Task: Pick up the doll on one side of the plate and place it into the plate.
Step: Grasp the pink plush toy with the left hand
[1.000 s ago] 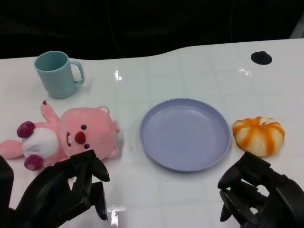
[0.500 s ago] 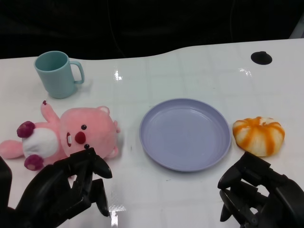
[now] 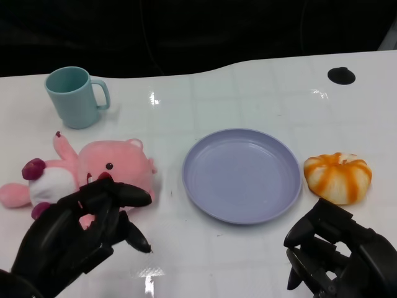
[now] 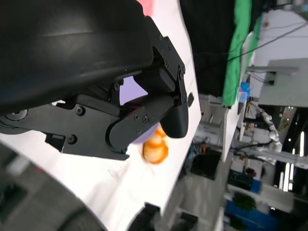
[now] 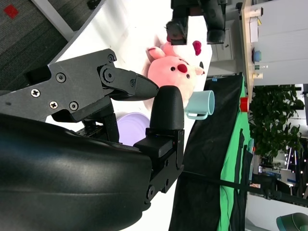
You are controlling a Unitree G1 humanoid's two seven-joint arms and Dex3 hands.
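Here, every place is given relative to the plate.
Plate: a round lavender plate [image 3: 242, 175] lies flat on the white worktop [image 3: 260, 93], with nothing in it.
Doll: the pink plush doll [image 3: 93, 177] lies on its back on the worktop, left of the plate and just apart from its rim; it has a white belly, dark purple paws and a red nose. The right wrist view shows it too [image 5: 175, 72], beyond the plate.
Left hand: the left hand [image 3: 74, 233] is at the near left of the plate, over the near edge of the doll. Its fingers [image 3: 127, 194] are spread and hold nothing; the upper ones overlap the doll's face in the head view, but whether they touch it I cannot tell.
Right hand: the right hand [image 3: 338, 254] is raised at the near right of the plate, clear of its rim. Its fingers [image 3: 304, 233] are curled a little yet apart, with nothing between them.
Mug: a teal mug [image 3: 74, 96] stands upright far to the left of the plate, beyond the doll, handle turned toward the plate.
Orange toy: an orange-and-white striped pumpkin-shaped toy [image 3: 338, 177] sits just right of the plate.
Black disc: a small black disc [image 3: 341, 76] lies on the worktop far beyond the plate's right side.
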